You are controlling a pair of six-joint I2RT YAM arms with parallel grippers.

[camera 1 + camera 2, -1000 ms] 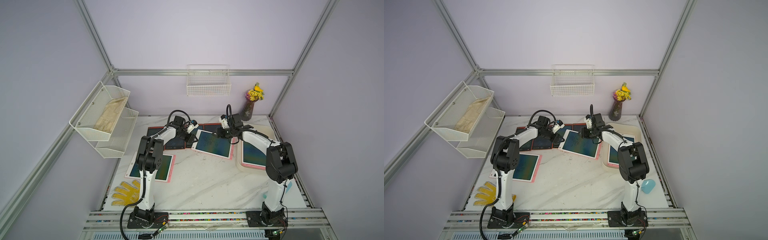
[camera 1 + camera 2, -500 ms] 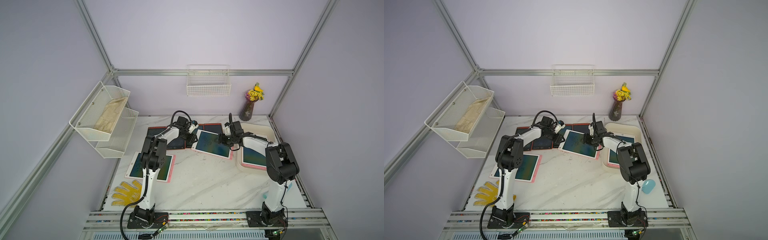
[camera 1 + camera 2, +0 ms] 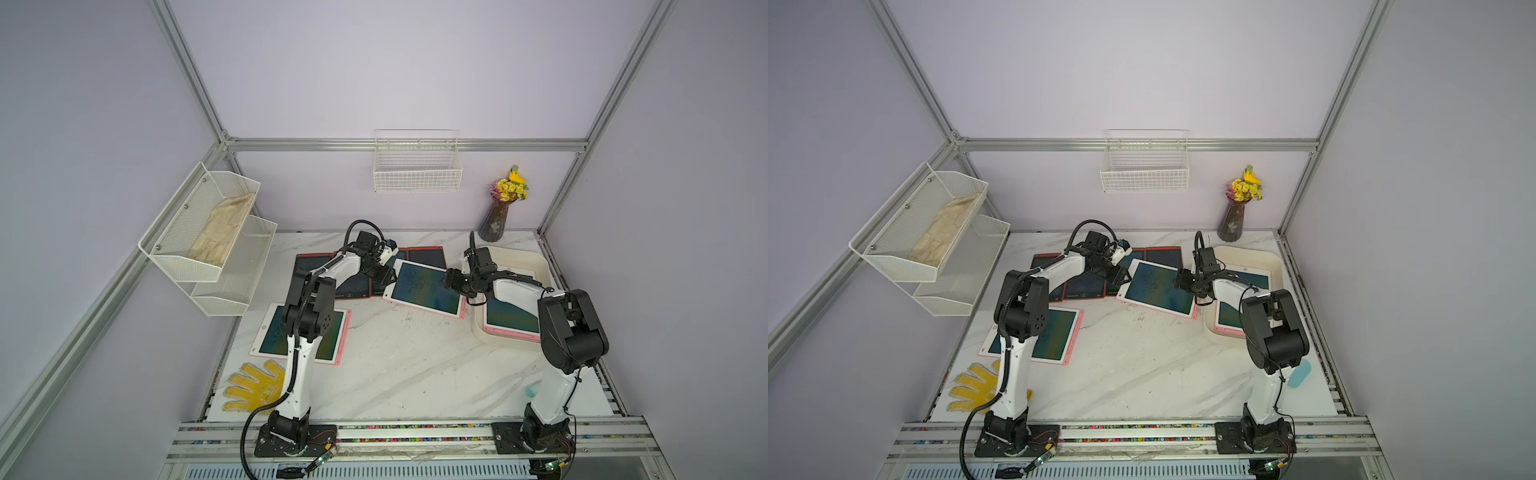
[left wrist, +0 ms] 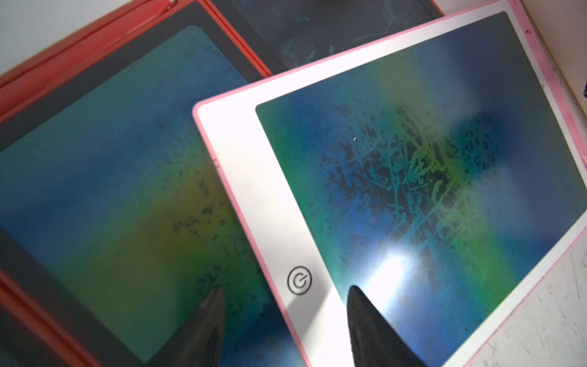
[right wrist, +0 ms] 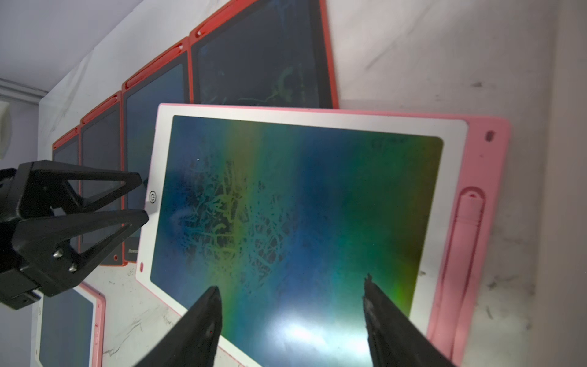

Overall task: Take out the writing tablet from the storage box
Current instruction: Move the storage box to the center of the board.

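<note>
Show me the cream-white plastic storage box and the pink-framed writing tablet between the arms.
Cream-white plastic storage box (image 3: 521, 254): in a top view, far wall.
Pink-framed writing tablet between the arms (image 3: 426, 289): in a top view, screen centre.

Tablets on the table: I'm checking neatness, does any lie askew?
Yes: the pink-framed writing tablet in the middle lies skewed, overlapping the red-framed tablets lined up behind it.
</note>
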